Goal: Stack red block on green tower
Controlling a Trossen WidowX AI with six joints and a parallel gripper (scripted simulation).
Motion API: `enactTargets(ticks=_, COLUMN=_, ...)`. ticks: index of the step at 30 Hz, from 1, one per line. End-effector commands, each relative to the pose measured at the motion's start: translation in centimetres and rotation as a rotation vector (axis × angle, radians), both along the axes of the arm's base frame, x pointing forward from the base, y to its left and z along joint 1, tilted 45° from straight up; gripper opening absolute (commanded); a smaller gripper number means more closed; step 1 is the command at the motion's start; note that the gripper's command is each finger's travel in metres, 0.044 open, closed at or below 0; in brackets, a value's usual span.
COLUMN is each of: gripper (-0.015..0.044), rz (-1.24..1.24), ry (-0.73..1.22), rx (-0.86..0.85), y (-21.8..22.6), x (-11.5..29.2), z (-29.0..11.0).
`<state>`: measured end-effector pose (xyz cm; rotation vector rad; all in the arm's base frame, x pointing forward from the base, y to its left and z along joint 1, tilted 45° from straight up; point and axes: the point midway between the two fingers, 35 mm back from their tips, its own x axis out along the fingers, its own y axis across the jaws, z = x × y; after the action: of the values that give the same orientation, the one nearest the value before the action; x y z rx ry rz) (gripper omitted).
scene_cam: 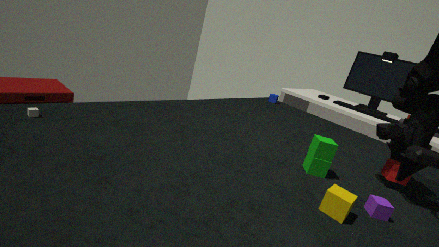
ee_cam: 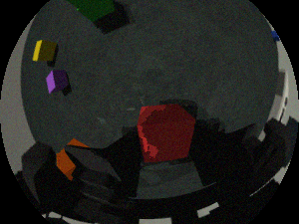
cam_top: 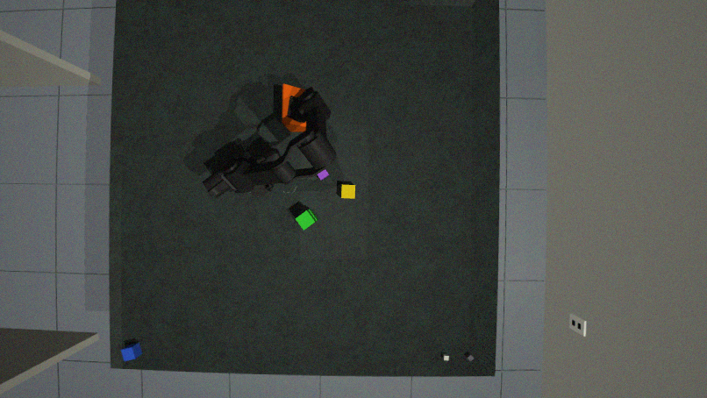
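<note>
The red block is low over the dark table, between the fingers of my gripper. The gripper is shut on it; whether the block is just clear of the table I cannot tell. The arm hides the block in the top view. The green tower is two green blocks, one on top of the other, standing upright. In the exterior view it is left of the gripper, apart from it; the wrist view shows only part of it, at the top edge.
A yellow block and a purple block are near the tower. A blue block is at a far table corner. A small white block lies far off.
</note>
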<state>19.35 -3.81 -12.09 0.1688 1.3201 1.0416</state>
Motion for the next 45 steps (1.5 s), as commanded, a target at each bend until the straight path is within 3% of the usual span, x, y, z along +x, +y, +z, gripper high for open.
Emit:
enactTargets(ticks=1, gripper=0.0000, rz=0.002, ry=-0.024, rx=-0.017, y=-1.7, x=0.7, z=1.4)
enactTargets(ticks=15, gripper=0.0000, rz=0.002, ry=-0.023, rx=-0.019, y=-6.7, x=1.4, z=6.5)
enactTargets(ticks=24, gripper=0.0000, rz=0.002, ry=-0.023, rx=-0.020, y=-6.8, x=1.3, z=6.8)
enactTargets(ticks=45, gripper=0.0000, rz=-0.007, ry=-0.028, rx=-0.050, y=-0.4, x=9.9, z=12.8)
